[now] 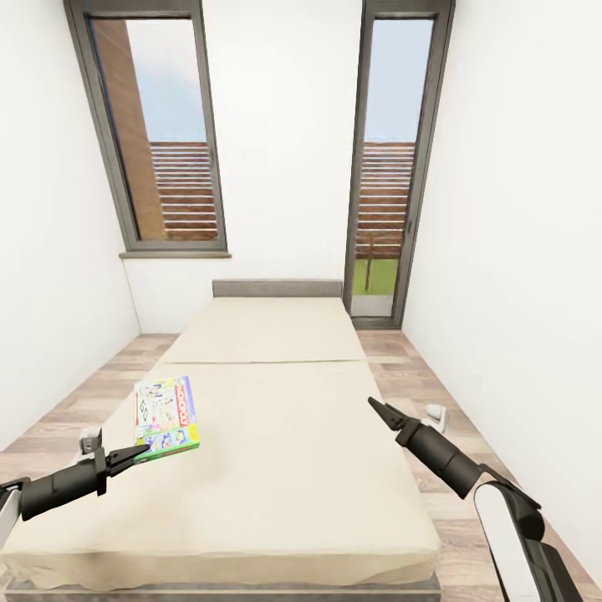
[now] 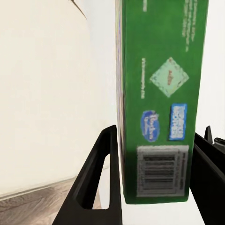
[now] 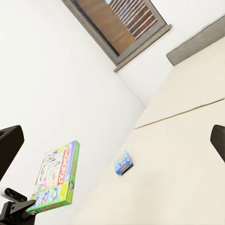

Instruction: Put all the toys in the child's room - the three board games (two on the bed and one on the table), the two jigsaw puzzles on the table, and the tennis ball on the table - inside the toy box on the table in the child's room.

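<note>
The long, flat white-and-green printed cardboard board game box point(image 1: 166, 415) is clamped by its near short end in the left gripper point(image 1: 134, 456), held above the beige cover near the bed's left edge, toward the foot; the left wrist view shows the two black fingers point(image 2: 101, 183) pressed on either side of its glossy green side panel with barcode and logos point(image 2: 161, 108). Whether the box has fully cleared the cover or one corner touches it I cannot tell. A second toy, the small square blue board game box point(image 3: 123, 163), shows in the right wrist view lying flat on the bed point(image 1: 276, 468), apart from the held box and nearer the left edge than the middle. The right gripper point(image 1: 378, 410) hangs over the bed's right side with nothing between its black fingers, which stand apart in its wrist view. The bed is low and wide, its matte beige cover smooth with a seam across the middle, on a dark grey frame with a low grey headboard point(image 1: 277, 288); wood-plank floor point(image 1: 109, 376) runs along both sides, with white walls and tall dark-framed windows point(image 1: 159, 134) behind. By my judgement the task is early: one game is in hand, nothing visibly delivered, and the blue box, the carry to the toy box, and the tabletop toys all remain.
</note>
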Robot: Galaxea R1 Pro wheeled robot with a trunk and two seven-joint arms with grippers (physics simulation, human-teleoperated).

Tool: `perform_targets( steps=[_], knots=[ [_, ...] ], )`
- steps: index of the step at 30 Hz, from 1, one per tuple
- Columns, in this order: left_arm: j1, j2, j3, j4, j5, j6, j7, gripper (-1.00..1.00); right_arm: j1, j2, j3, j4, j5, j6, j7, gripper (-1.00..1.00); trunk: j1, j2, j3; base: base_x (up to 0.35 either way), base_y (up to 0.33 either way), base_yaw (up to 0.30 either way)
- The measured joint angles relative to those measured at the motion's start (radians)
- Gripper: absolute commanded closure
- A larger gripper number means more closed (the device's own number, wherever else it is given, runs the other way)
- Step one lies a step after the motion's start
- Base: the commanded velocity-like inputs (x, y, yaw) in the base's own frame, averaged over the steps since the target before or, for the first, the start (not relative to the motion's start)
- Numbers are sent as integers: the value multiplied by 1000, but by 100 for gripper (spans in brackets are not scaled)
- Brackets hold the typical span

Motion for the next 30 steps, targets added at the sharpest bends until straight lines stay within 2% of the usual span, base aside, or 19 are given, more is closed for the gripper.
perform_targets(
  steps=[13, 22, 30],
  knots=[
    [0, 1, -1, 0, 0, -1, -1, 100, 0, 0, -4, 18, 6, 9, -5, -100, -50, 91, 41, 0, 0, 0],
    [-8, 13, -1, 0, 0, 4, -2, 100, 0, -2, -5, 18, 4, 14, -104, -100, -84, 154, 69, 0, 0, 0],
    [-9, 26, -1, 0, 0, 4, -4, 100, 0, -3, -6, 18, 8, 12, -114, -100, -115, 210, 94, -144, 0, 0]
  ],
)
